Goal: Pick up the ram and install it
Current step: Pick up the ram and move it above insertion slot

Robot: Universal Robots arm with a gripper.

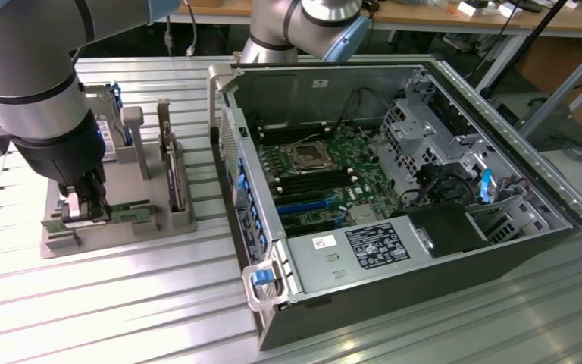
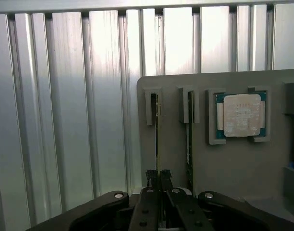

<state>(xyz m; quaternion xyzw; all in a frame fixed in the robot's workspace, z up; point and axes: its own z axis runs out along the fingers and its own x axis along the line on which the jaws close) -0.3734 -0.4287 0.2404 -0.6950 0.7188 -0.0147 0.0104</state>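
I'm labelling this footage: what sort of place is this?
Probably a robotics lab bench: a gripper shut on a ram in a parts holder, an open computer case, a slotted aluminium table.

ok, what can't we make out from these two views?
- ram: wrist view sees it edge-on, so chips and label are hidden; the fingers cover its near end.
- memory slots: exterior view, too small to tell which are free.
- case label: exterior view, text too small to read.
- holder: exterior view, the arm covers part.
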